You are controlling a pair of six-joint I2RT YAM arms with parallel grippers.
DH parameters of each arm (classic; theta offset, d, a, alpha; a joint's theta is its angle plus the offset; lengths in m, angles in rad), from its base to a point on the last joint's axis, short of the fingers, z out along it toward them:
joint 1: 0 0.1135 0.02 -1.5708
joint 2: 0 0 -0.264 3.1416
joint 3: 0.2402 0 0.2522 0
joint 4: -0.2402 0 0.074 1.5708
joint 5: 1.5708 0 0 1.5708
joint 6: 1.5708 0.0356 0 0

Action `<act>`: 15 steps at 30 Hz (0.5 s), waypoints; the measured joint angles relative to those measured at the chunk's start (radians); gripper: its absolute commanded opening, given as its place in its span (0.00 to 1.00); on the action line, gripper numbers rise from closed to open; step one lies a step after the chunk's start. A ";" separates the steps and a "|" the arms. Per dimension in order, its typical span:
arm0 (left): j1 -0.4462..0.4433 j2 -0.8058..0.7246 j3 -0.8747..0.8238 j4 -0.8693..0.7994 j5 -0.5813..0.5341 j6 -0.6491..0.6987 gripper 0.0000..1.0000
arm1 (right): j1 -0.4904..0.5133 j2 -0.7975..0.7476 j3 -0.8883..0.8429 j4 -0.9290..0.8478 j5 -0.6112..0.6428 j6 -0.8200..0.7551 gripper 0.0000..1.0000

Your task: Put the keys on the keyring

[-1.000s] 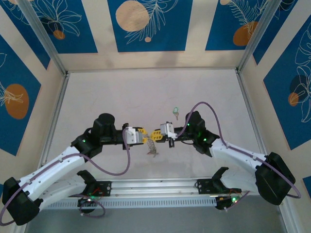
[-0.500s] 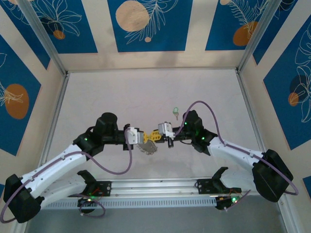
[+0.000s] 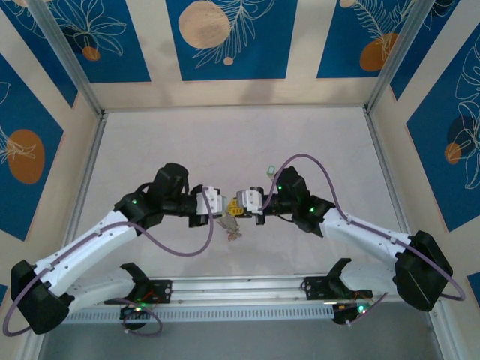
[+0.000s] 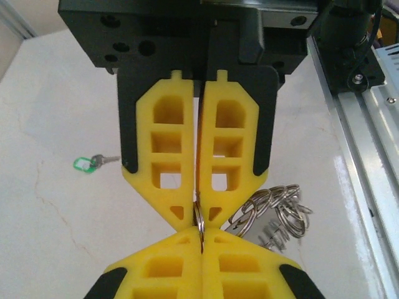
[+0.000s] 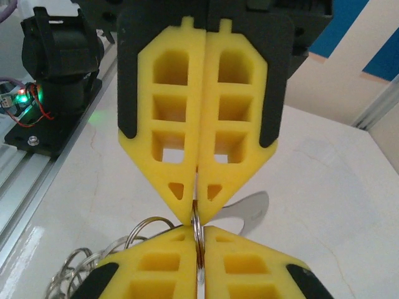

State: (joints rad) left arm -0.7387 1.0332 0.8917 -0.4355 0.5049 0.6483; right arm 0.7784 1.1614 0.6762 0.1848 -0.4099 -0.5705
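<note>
Left gripper [image 4: 198, 218] and right gripper [image 5: 198, 212]: yellow fingers, black mounts. Keyring [image 4: 200, 227]: silver. Key [image 4: 92, 162]: silver, pale green head. Table [image 4: 56, 212]: off-white, faint veining. Walls [image 3: 225, 37]: cream, blue panels, orange discs, white leaf outlines. Cables [image 3: 180, 259]: purple.

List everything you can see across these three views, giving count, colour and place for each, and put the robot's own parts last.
key: one, silver with a pale green head, lying flat on the table, apart from both arms.
keyring: one, thin and silvery, pinched edge-on between the two grippers over mid-table.
small rings: a cluster, count unclear, silvery, bunched beside the keyring.
flat metal tab: one, silvery, just behind the keyring.
table: one, white.
rail: one, aluminium, along the near edge.
wall panels: several, blue and cream, around the table.
left gripper: one, yellow fingers shut on the keyring.
right gripper: one, yellow fingers shut on the keyring.
</note>
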 measured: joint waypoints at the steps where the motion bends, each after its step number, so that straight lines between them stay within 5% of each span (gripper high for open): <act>1: 0.003 0.010 0.008 -0.007 0.009 -0.019 0.00 | 0.000 0.000 0.004 -0.012 0.003 0.000 0.12; 4: 0.018 0.037 0.031 -0.029 0.039 -0.076 0.00 | 0.000 -0.001 0.014 -0.045 0.003 -0.004 0.00; 8: 0.040 0.045 0.037 -0.030 0.083 -0.138 0.00 | -0.009 -0.003 0.052 -0.116 -0.011 -0.010 0.00; 11: 0.045 0.040 0.037 -0.022 0.097 -0.154 0.24 | -0.022 -0.008 0.080 -0.175 -0.035 -0.006 0.00; 15: 0.050 0.007 0.032 -0.018 0.088 -0.173 0.28 | -0.052 -0.003 0.155 -0.313 -0.052 0.015 0.00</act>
State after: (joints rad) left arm -0.6891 1.0405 0.9237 -0.4534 0.5926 0.4755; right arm 0.7261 1.1587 0.8310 -0.1280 -0.4622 -0.5556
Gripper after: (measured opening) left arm 0.281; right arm 0.066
